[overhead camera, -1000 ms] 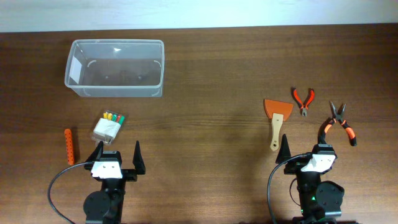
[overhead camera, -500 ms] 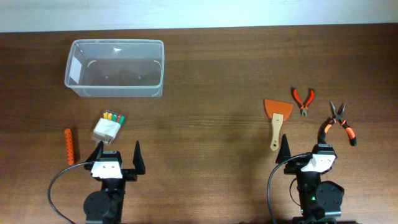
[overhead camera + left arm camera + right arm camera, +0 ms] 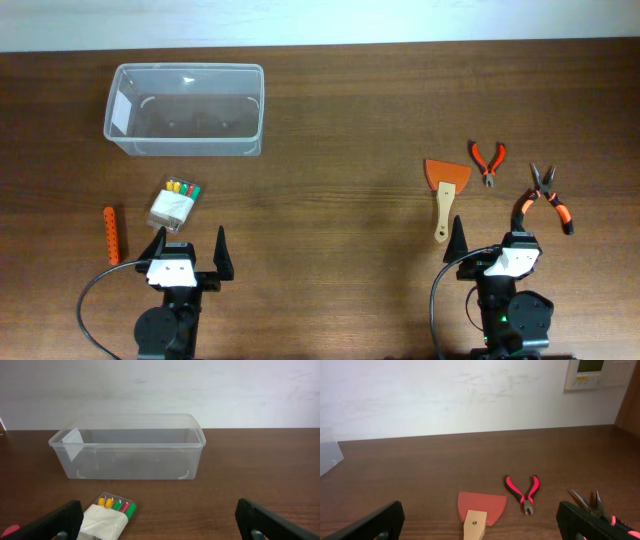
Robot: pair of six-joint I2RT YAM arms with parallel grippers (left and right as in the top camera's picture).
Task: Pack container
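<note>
The container point(image 3: 187, 68) is a clear, empty plastic bin at the back left; in the left wrist view the container point(image 3: 127, 446) stands straight ahead. A pack of coloured markers point(image 3: 176, 203) point(image 3: 107, 517) lies just ahead of my left gripper point(image 3: 188, 248) point(image 3: 160, 527), which is open and holds nothing. An orange scraper with a wooden handle point(image 3: 445, 190) point(image 3: 479, 512) lies before my open, empty right gripper point(image 3: 490, 240) point(image 3: 480, 527). Red cutters point(image 3: 488, 160) point(image 3: 522, 491) and long-nose pliers point(image 3: 548, 195) point(image 3: 592, 505) lie further right.
An orange cylinder point(image 3: 113, 235) lies on the dark wooden table point(image 3: 340, 130) left of the left gripper. A white wall point(image 3: 445, 395) runs along the table's far edge, with a wall panel point(image 3: 592, 372) at its upper right.
</note>
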